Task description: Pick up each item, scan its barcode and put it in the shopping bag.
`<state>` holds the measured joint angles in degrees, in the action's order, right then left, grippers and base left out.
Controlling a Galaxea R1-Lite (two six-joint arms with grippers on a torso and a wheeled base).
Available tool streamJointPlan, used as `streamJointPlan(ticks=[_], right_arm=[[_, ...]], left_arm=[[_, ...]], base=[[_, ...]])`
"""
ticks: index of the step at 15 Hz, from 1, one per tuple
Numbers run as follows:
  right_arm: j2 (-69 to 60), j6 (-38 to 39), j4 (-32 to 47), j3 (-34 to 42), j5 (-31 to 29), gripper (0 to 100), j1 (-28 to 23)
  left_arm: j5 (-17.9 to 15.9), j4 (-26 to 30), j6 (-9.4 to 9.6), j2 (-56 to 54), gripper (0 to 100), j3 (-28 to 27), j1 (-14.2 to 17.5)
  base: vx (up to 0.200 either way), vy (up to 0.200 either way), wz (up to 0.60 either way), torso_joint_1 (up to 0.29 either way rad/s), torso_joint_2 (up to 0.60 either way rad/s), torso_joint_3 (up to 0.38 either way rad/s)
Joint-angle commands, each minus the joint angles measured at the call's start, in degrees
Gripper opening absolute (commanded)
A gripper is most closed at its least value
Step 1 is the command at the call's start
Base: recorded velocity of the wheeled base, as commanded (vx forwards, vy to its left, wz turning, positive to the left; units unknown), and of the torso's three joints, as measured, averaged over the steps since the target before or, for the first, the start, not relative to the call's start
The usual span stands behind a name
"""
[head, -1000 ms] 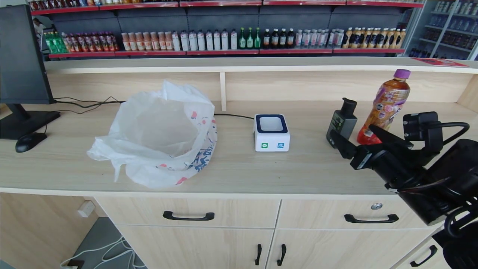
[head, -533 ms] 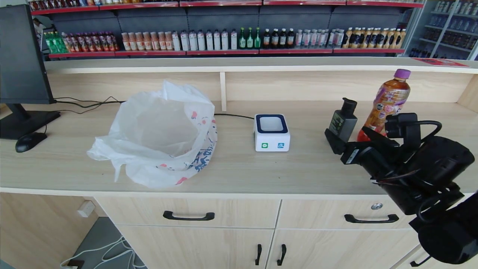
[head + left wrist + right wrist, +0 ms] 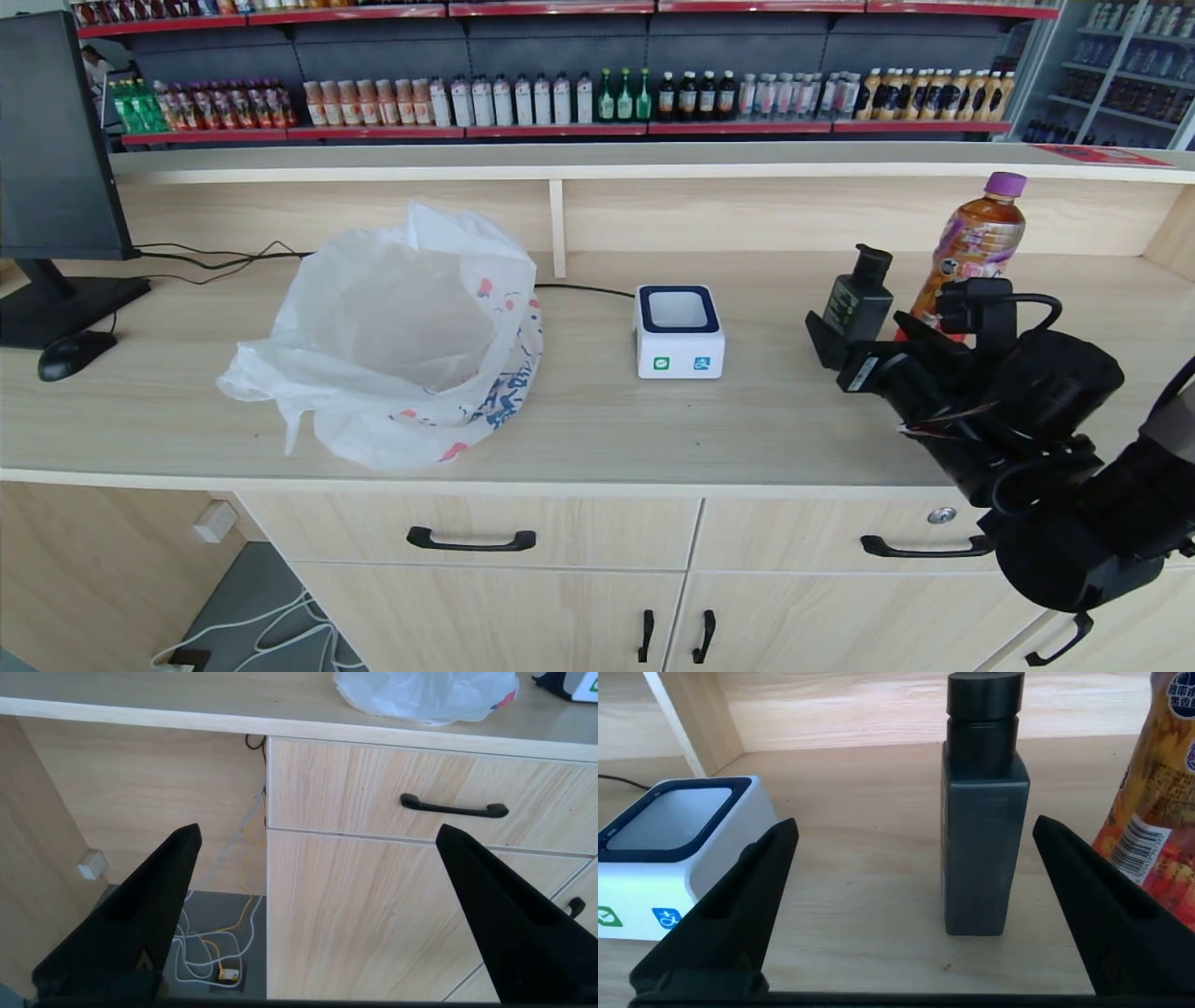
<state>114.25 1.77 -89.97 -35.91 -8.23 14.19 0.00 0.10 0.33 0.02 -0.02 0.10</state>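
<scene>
Hovering at the right end of the counter, the right gripper has its fingers spread wide and holds nothing. The dark grey bottle stands upright just beyond it, lined up with the gap. An orange drink bottle (purple cap) stands just right of the grey one. The scanner sits mid-counter, with the shopping bag to its left. The left gripper hangs with its fingers apart in front of the cabinet drawers.
</scene>
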Motion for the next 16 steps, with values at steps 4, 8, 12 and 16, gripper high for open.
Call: streamJointPlan(ticks=[4, 8, 12, 16], right_arm=[[1.8, 0.3, 0.0, -2.8, 0.5, 100, -0.8], [4.4, 0.8, 0.7, -5.6, 0.4, 100, -1.5], [5.8, 1.6, 0.9, -7.0, 0.5, 100, -2.3], [7.0, 2.2, 1.0, -10.0, 2.0, 100, -4.0]], left_arm=[[0.0, 0.0, 0.02, 0.1, 100, -0.1, 0.0], [0.0, 0.0, 0.02, 0.1, 100, -0.1, 0.0], [0.0, 0.0, 0.02, 0.1, 100, 0.0, 0.0], [0.0, 0.0, 0.02, 0.1, 100, 0.0, 0.0]], base=[[0.000, 0.000, 0.00, 0.000, 0.00, 0.000], [0.000, 0.000, 0.00, 0.000, 0.00, 0.000], [0.000, 0.000, 0.00, 0.000, 0.00, 0.000], [0.000, 0.000, 0.00, 0.000, 0.00, 0.000]])
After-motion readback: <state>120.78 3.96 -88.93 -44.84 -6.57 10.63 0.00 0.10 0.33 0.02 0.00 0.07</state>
